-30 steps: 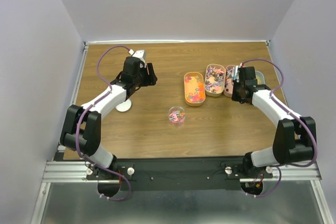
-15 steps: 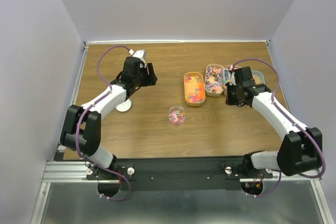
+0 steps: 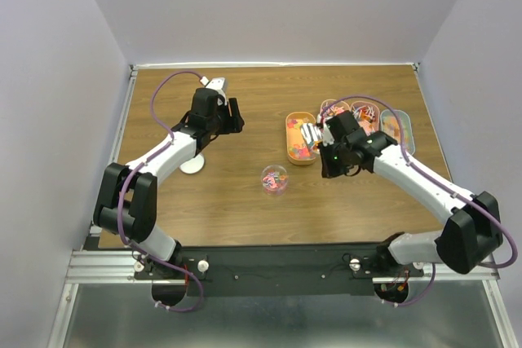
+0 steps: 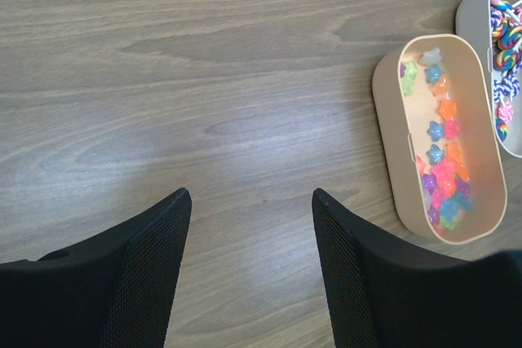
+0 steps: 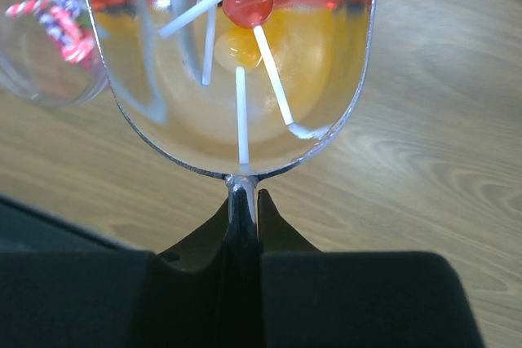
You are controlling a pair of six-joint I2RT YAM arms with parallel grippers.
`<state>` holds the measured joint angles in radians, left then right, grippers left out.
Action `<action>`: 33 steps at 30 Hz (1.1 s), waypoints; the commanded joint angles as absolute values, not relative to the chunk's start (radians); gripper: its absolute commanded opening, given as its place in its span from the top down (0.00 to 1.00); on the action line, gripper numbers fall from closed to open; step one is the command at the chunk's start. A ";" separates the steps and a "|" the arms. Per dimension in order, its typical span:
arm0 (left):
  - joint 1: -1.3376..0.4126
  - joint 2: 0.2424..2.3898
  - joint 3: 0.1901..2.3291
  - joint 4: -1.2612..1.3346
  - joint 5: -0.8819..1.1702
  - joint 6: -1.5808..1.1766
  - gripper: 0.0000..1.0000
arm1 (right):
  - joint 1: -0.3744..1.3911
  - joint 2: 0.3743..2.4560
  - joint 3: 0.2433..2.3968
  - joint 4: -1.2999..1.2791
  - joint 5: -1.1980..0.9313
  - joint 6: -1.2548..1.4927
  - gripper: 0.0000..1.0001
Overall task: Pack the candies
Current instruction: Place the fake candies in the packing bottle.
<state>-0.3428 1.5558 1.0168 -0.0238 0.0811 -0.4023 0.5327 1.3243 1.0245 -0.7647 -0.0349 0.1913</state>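
Mid-task, by the look of it. The right tool is pinched narrow on the handle of the scoop. The scoop is loaded: candies in red, yellow and teal, on white sticks, lie in its bowl just ahead of the fingertips. Seen from above, the scoop hangs over the orange tray. The cup stands nearer the arms, apart from it, and holds only a few sweets. The other trays hold plenty. Remaining, probably: tip this load into the cup, then more scoops. The left tool is wide and empty, over bare bench.
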 commanded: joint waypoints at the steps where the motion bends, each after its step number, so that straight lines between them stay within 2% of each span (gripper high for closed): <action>1: -0.350 1.519 1.034 -0.005 0.071 -0.382 0.31 | 0.639 1.365 1.065 -0.834 -0.126 0.230 0.99; 9: -0.350 1.485 1.026 -0.017 0.037 -0.368 0.31 | 0.781 1.422 1.077 -0.903 -0.187 0.278 0.99; 19: -0.351 1.424 1.006 -0.046 -0.029 -0.348 0.31 | 0.839 1.476 1.112 -1.005 -0.279 0.281 0.99; 33: -0.351 1.405 1.014 -0.058 -0.086 -0.333 0.31 | 0.850 1.643 1.270 -1.231 -0.394 0.259 0.99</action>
